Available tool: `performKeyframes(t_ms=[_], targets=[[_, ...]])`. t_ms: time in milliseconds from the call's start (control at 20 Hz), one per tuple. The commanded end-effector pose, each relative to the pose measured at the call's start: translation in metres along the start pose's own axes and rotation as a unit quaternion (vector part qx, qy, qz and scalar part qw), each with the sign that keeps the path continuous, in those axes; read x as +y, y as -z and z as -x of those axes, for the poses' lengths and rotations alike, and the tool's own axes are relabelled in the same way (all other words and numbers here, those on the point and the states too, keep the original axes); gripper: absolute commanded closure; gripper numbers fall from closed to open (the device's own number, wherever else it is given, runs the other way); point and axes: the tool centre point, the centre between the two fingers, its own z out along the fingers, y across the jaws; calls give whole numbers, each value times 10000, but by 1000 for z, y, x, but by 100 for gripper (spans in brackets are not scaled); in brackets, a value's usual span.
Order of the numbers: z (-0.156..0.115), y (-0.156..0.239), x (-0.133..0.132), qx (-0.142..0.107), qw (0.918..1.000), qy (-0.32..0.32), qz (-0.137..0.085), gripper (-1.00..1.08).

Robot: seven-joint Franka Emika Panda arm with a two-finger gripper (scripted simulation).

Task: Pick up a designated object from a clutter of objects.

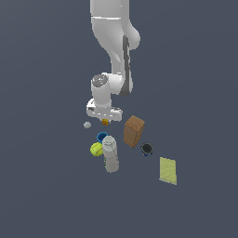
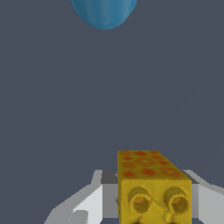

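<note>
The grasp looks made, or very nearly so: in the wrist view the orange-yellow brick [image 2: 153,188] sits right between the pale fingers [image 2: 85,205], its two round holes facing the camera and its red-mottled top side showing, and the fingers appear to pinch it from either side, though the contact faces themselves are cut off by the frame edge. In the exterior view the brick [image 1: 105,122] is only a tiny orange speck just under the gripper [image 1: 104,116], and whether it has left the surface [image 1: 46,186] cannot be told from here; what is left, I judge, is a clear lift away from the clutter. The blue cup [image 1: 102,136] stands near, seen in the wrist view only as a cropped blue curve. The white-grey bottle [image 1: 110,154], yellow-green ball [image 1: 96,149], brown box [image 1: 134,131], black cup [image 1: 146,149], pale-yellow pad [image 1: 168,170] and tiny grey ball [image 1: 87,124] stand apart from the fingers.
</note>
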Motion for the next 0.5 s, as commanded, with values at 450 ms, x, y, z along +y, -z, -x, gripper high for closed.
performKeyframes(t_ms=[450], targets=[[-17, 36, 5, 3, 10000, 0, 0, 108]])
